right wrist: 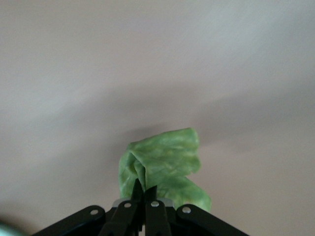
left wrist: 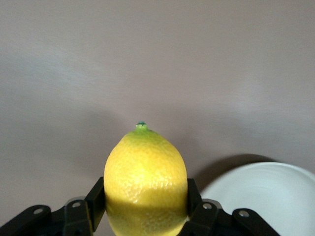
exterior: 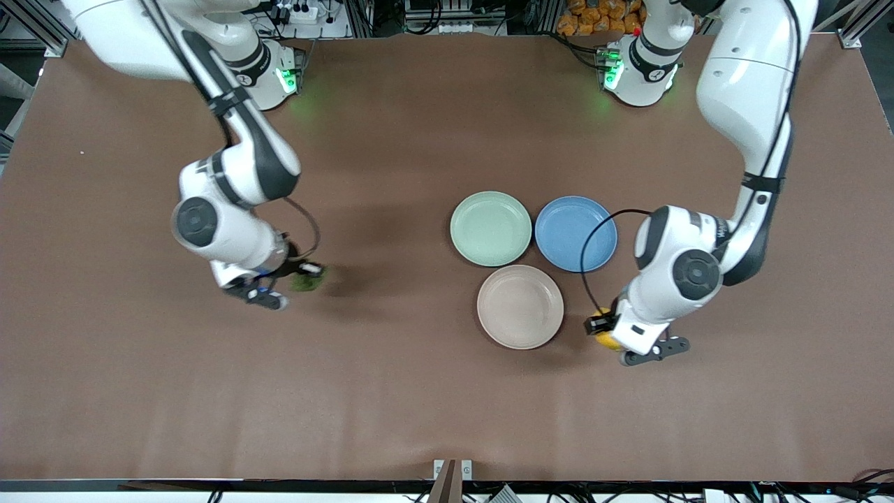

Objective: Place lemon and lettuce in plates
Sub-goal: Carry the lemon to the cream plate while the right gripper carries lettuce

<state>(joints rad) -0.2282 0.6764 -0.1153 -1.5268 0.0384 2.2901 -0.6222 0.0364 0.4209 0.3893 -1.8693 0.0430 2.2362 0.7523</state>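
- The left gripper has its jaws clamped on the lemon, low over the table just beside the cream plate.
- The right gripper pinches the lettuce over bare table toward the right arm's end, well apart from the mint plate.
- Advice: lift each load clear of the rims, centre it over its plate, avoid the blue plate.
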